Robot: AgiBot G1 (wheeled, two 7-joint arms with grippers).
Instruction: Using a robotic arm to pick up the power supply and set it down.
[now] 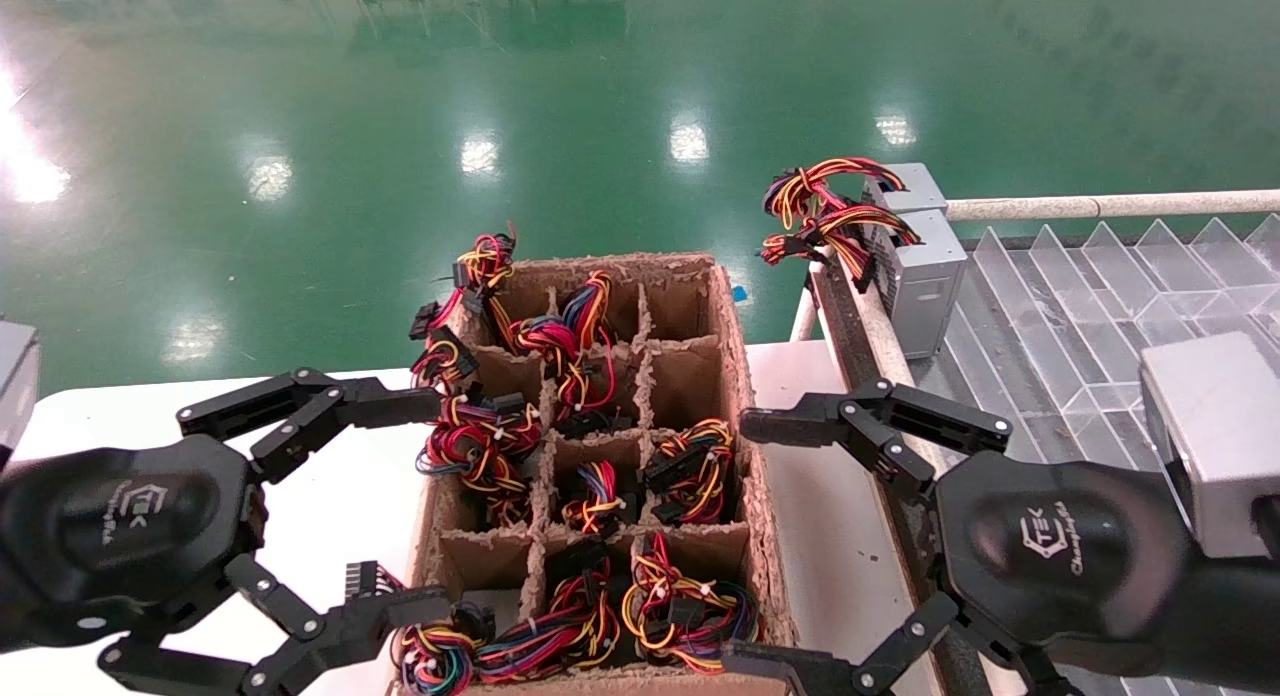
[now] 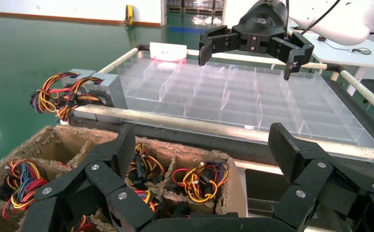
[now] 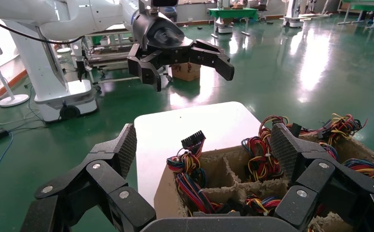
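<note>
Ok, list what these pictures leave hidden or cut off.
- Grey metal power supply bodies inside the brown cardboard divider box: head view, buried under red, yellow and black wire bundles.
- Box's near edge: cropped by the frame bottom, partly behind the open black left gripper and right gripper.
- Clear plastic divider tray: far cells' contents too small to tell, left wrist view.

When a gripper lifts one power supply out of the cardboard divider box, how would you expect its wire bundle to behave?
The wire bundle looks floppy, so it will probably dangle. Looped wires overlap neighbouring cells of the cardboard divider box, so snagging seems likely. The grey metal power supplies on the rack look rigid, probably heavy for their size. Both the left gripper and right gripper are open.
</note>
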